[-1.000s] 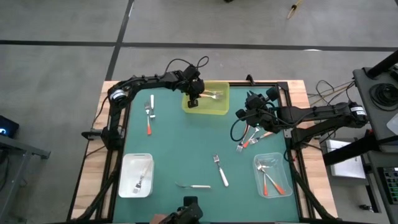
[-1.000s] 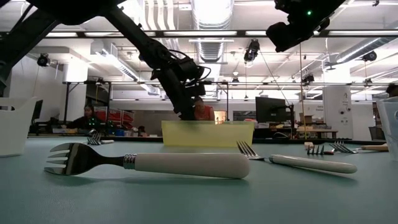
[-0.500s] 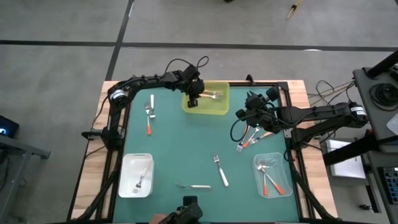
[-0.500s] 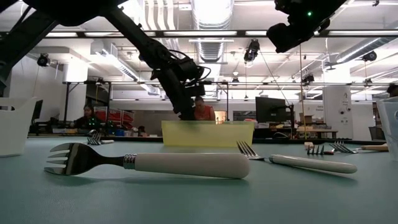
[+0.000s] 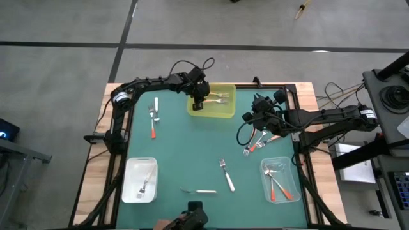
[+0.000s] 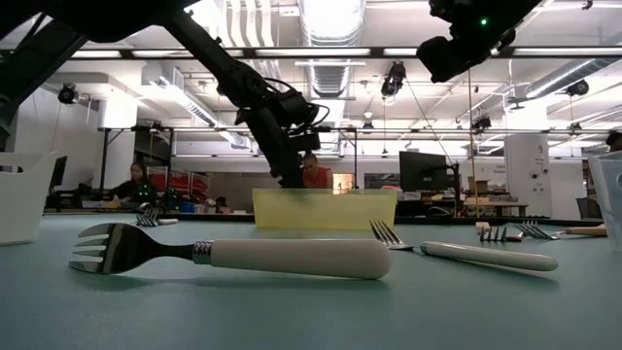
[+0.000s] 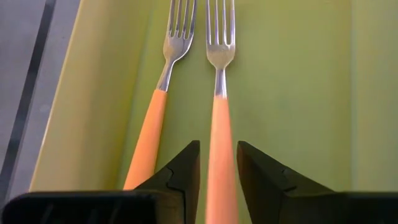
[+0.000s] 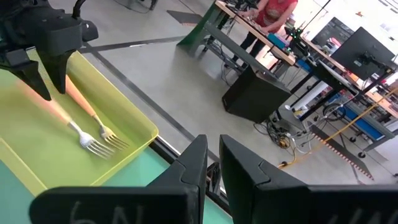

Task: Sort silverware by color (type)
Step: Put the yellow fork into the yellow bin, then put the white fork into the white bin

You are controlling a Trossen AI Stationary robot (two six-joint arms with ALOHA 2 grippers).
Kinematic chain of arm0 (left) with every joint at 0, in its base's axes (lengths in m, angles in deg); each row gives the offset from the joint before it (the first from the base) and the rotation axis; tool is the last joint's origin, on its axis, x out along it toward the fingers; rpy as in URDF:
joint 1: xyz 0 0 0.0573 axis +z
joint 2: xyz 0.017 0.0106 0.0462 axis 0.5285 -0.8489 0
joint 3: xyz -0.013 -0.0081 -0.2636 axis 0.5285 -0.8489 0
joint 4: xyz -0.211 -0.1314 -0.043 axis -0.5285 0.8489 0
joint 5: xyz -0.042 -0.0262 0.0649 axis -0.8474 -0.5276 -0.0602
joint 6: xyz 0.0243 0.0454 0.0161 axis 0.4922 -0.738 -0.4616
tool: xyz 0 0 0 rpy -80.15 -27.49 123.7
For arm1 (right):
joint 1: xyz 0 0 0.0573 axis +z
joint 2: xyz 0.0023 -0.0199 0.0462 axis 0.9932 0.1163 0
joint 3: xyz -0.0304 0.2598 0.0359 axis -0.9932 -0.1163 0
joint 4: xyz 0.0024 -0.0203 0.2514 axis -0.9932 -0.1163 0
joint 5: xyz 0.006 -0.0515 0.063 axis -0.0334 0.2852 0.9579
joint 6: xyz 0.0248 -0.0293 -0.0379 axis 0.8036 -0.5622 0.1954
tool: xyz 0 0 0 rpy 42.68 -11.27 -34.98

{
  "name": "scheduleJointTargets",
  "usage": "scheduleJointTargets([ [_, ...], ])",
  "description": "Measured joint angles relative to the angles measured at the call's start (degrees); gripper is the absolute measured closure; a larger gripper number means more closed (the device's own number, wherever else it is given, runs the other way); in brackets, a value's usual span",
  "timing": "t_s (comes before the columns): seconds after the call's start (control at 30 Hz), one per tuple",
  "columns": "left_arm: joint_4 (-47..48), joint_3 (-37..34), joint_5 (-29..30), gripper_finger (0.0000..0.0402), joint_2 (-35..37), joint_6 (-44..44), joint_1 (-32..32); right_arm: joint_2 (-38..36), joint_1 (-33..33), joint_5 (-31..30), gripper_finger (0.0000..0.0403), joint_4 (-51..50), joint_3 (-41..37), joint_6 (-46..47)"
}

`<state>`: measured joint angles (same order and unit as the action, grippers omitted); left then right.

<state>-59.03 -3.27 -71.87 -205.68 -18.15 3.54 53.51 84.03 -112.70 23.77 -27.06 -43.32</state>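
Left gripper (image 5: 198, 104) at 12 o'clock on the green surface (image 5: 192, 153), lowered into the yellow tray (image 5: 225, 112); its fingers (image 7: 186, 168) stand slightly apart astride the handle of a light-orange fork (image 7: 219, 124) lying on the tray floor, whether clamped on it cannot be told. A second light-orange fork (image 7: 158, 93) lies just beside it, nearer the tray wall. Right gripper (image 5: 250, 117) at 2 o'clock, above a loose cluster of forks (image 5: 255, 142); its fingers (image 8: 193, 165) are narrowly apart and empty. White tray (image 5: 130, 189) at 8 o'clock holds one fork. Clear tray (image 5: 293, 172) at 4 o'clock holds red-orange forks. Two forks (image 5: 153, 115) lie at 10 o'clock, two white-handled forks (image 5: 214, 182) at 6 o'clock.
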Motion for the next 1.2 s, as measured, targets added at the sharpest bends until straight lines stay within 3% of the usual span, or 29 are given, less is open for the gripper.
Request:
scheduleJointTargets([
  [0.57,2.16,0.13,2.93,0.0298,1.14,2.29,-0.12,0.0,0.0,-0.02,0.0369,0.01,-0.02,0.02],
  [0.87,9.07,0.15,2.89,0.0298,5.31,5.86,-0.53,0.0,0.0,-0.02,0.0369,0.1,-0.02,0.17],
  [1.2,25.89,0.15,2.82,0.0298,12.78,14.99,-2.34,0.0,0.0,0.0,0.0369,0.08,-0.02,0.17],
])
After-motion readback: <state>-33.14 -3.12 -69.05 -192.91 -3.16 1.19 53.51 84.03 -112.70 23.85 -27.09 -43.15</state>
